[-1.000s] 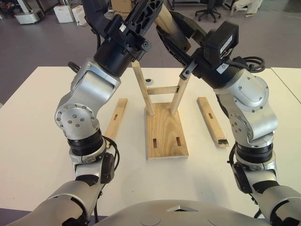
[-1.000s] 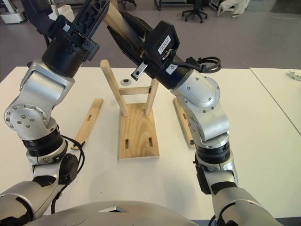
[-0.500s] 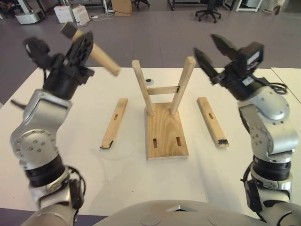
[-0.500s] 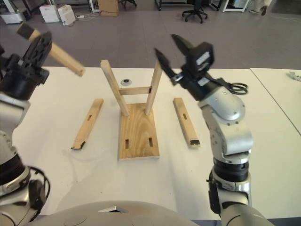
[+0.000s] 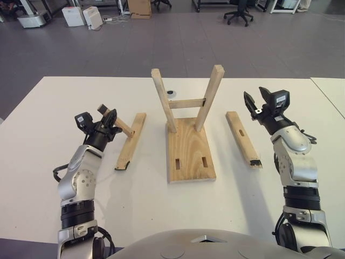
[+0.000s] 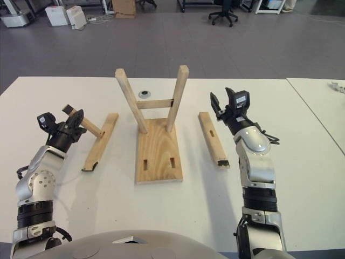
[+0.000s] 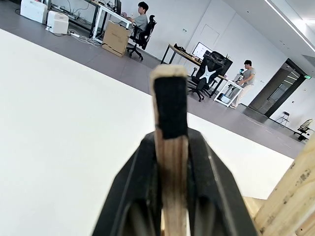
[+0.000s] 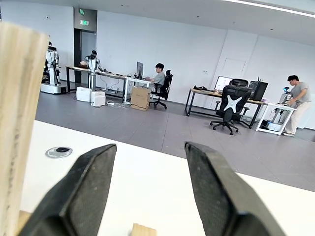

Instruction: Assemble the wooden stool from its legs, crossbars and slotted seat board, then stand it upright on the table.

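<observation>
Head views, seat: a pale rectangular slotted seat board (image 5: 190,148) lies flat mid-worktop (image 5: 43,108). Two pale upright wooden legs (image 5: 163,100) stand at its far end, joined by a short fitted crossbar (image 5: 186,103). Its two near slots (image 5: 178,162) are empty.
Head views, loose parts: a left loose wooden leg (image 5: 132,140) and a right loose wooden leg (image 5: 242,137) lie flat on either side of the board, each apart from it.
Head views, left pincer (image 5: 103,123): pinching a short loose wooden crossbar (image 5: 122,126), low toward the left edge, just beside the left loose leg's far end.
Head views, right pincer (image 5: 257,102): spread and empty, near the right loose leg's far end.
Left wrist view: black fingers (image 7: 133,196) press both faces of the held bar, and its dark end sticks out past them.
Right wrist view: dark fingertips (image 8: 74,196) stand wide apart with nothing between.
Step in hand, judged: joining the held bar to a loose leg. Square the bar's end to the leg's slot and steady the leg before pushing straight in.
</observation>
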Action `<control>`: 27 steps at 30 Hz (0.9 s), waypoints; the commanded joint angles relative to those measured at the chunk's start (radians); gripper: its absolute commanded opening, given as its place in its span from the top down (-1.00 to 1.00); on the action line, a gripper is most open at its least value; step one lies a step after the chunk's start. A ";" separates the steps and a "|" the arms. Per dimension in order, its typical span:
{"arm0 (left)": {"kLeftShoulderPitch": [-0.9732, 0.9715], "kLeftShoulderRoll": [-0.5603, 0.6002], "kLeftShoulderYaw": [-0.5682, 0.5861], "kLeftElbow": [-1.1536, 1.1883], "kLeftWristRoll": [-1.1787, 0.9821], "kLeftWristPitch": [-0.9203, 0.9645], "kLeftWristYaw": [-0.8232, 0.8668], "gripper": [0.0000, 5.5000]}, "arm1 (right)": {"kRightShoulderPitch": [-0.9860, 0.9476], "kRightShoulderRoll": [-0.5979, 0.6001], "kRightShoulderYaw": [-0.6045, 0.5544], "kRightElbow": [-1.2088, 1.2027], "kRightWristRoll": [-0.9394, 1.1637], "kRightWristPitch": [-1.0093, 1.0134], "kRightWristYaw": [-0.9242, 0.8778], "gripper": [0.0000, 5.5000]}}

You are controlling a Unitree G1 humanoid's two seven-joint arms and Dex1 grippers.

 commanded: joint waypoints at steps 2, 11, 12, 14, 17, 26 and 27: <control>-0.029 -0.011 -0.008 0.078 0.063 -0.054 -0.021 0.85 | -0.001 0.014 0.017 0.035 -0.010 -0.024 -0.001 0.06; 0.063 -0.039 -0.079 0.160 0.202 -0.111 -0.013 0.85 | 0.009 0.022 0.058 0.044 -0.051 -0.056 -0.002 0.06; 0.083 -0.033 -0.099 0.164 0.224 -0.106 -0.011 0.85 | 0.008 0.021 0.061 0.043 -0.057 -0.058 -0.001 0.06; 0.158 0.009 -0.168 0.163 0.315 -0.097 -0.012 0.85 | 0.008 0.013 0.062 0.042 -0.065 -0.062 -0.002 0.06; 0.281 0.063 -0.243 0.180 0.408 -0.092 -0.022 0.85 | 0.014 0.008 0.060 0.037 -0.078 -0.068 -0.005 0.06; 0.222 0.073 -0.239 0.152 0.387 -0.156 -0.028 0.85 | 0.000 0.013 0.060 0.038 -0.095 -0.082 -0.010 0.06; 0.183 0.085 -0.211 0.103 0.358 -0.149 -0.031 0.85 | -0.002 0.013 0.058 0.038 -0.093 -0.083 -0.011 0.06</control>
